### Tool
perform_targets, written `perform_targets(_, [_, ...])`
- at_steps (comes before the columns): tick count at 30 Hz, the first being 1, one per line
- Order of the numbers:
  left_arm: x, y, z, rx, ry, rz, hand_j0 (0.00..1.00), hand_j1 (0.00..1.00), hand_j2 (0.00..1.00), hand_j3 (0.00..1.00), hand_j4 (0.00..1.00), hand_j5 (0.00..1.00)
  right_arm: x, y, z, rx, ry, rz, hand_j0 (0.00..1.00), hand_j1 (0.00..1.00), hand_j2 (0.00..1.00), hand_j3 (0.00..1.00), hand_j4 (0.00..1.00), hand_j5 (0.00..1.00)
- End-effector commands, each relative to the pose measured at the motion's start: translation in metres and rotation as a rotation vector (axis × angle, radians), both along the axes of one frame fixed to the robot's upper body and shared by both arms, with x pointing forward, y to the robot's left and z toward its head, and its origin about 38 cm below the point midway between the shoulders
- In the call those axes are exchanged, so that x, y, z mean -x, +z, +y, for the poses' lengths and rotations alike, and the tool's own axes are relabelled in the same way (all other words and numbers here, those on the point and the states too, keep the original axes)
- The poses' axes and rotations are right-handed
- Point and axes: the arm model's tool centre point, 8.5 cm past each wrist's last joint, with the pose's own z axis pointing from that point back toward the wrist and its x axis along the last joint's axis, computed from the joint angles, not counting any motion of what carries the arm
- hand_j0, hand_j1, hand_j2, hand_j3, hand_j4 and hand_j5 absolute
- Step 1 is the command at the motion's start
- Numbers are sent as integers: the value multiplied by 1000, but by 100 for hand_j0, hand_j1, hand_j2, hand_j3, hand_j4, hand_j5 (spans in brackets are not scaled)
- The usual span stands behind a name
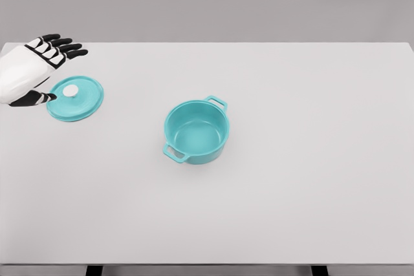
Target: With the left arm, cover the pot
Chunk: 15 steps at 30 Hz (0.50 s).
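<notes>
The left hand (39, 69) hovers spread and empty at the table's (291, 211) far left edge, just beside the teal lid (76, 98). The uncovered teal pot (196, 130) stands mid-table.

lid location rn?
Head view: the teal lid lies flat on the table at far left, beside the open left hand, left of the uncovered pot.

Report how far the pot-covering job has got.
Done: nothing yet; the pot stands open on the table. In hand: the left robot hand, fingers spread, is beside the lid, which lies flat, not gripped. Left: grasp the lid by its white knob, carry it right, set it on the pot.
</notes>
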Motion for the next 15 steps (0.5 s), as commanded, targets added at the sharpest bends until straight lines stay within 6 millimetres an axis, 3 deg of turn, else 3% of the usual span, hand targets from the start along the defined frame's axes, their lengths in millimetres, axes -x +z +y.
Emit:
perform_targets(1, [0,1,1,6,1,0,100,100,100,100,100,100,0,0,0,0,0,-1,100,100,100,100,100,100])
perform_targets(8, [-4,-3,9,21,25,18,100,100,100,100,100,100,0,0,0,-1,0,1,100,100,100,100,100,100])
perform_targets(10, [-14,-17,28,-41,84,139,100,100,100,100,100,100,0,0,0,-1,0,1,100,100,100,100,100,100])
perform_targets(13, [-20,-23,35,-164,108,299,100,100,100,100,100,100,0,0,0,-1,0,1,100,100,100,100,100,100])
perform_targets(15, [-24,-28,34,-126,87,367,100,100,100,100,100,100,0,0,0,-1,0,1,100,100,100,100,100,100])
